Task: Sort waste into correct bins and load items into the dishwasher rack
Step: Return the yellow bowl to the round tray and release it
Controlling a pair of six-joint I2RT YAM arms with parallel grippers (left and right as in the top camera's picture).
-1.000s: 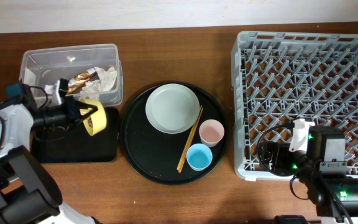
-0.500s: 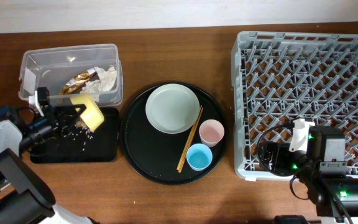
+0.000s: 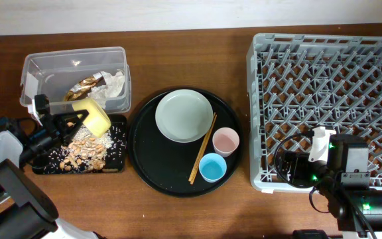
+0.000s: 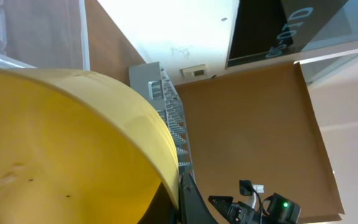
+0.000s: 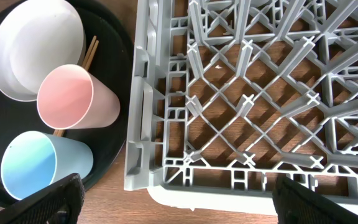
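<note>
My left gripper [image 3: 71,119] is shut on the small yellow bowl [image 3: 93,116], tipped over the shallow black tray [image 3: 115,164]; the bowl fills the lower left of the left wrist view [image 4: 67,149]. Beige food scraps [image 3: 85,151] lie spread in that tray. The clear tub [image 3: 38,66] holds the gold-brown foil wrapper [image 3: 86,84] and white tissue [image 3: 113,82]. The pale plate [image 3: 184,115], chopsticks [image 3: 203,147], pink cup [image 3: 226,141] and blue cup [image 3: 212,167] sit on a round black tray. My right gripper [image 5: 176,205] is open over the front-left corner of the grey rack [image 3: 330,53].
The round black tray [image 3: 152,159] lies mid-table between the bins and the rack. In the right wrist view the rack's corner [image 5: 148,168], pink cup [image 5: 73,102], blue cup [image 5: 39,168] and plate [image 5: 36,50] show below the gripper.
The left gripper tipped the yellow bowl over the black tray and the beige scraps poured out onto it. The right arm has not moved.
</note>
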